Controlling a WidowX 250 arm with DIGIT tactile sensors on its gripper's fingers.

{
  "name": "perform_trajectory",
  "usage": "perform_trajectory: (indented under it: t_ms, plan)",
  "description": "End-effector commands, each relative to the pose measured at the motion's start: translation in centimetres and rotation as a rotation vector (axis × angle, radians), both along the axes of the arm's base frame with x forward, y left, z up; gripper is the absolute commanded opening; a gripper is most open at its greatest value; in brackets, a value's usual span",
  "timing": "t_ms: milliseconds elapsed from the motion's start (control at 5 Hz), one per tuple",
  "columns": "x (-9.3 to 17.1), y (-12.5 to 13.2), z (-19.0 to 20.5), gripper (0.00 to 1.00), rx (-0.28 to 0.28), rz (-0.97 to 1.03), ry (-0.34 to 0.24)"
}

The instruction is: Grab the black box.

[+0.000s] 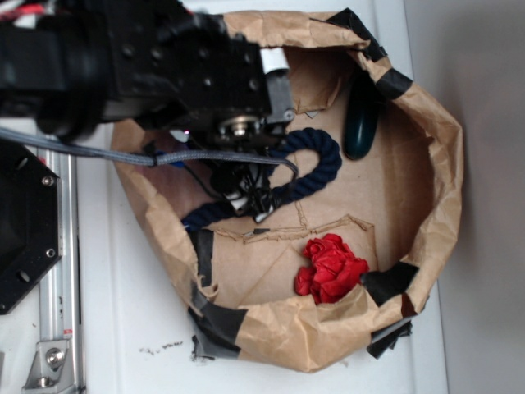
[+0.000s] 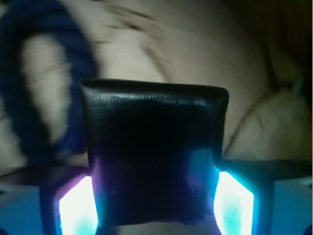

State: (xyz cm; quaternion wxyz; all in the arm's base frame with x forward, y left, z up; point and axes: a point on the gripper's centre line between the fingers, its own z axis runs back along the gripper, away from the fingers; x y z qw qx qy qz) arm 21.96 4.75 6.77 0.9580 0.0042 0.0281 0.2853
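In the wrist view the black box (image 2: 154,147) fills the middle of the picture, a glossy dark block with rounded corners. My gripper (image 2: 155,203) is shut on it, and both glowing pads (image 2: 78,208) press against its left and right sides. In the exterior view my gripper (image 1: 246,193) hangs inside the brown paper bag (image 1: 435,164), over the left part of its floor and just above the navy rope (image 1: 316,168). From there the arm and fingers hide the box.
A dark green oval object (image 1: 361,119) lies at the bag's back right. A red wad (image 1: 330,267) sits against the front wall. The rope (image 2: 29,73) curves to the left behind the box. A black mount (image 1: 25,222) and a metal rail (image 1: 57,312) stand left of the bag.
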Motion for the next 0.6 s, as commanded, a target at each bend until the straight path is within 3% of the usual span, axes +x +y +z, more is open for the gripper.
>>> perform_trajectory:
  t_ms: [0,200,400]
  plan:
    - [3.0,-0.5,10.2,0.00,-0.116,-0.487,-0.235]
    - [2.1,0.4,11.1,0.00,-0.124,-0.688,-0.232]
    - [1.7,0.5,11.2,0.00,-0.105,-0.681,-0.195]
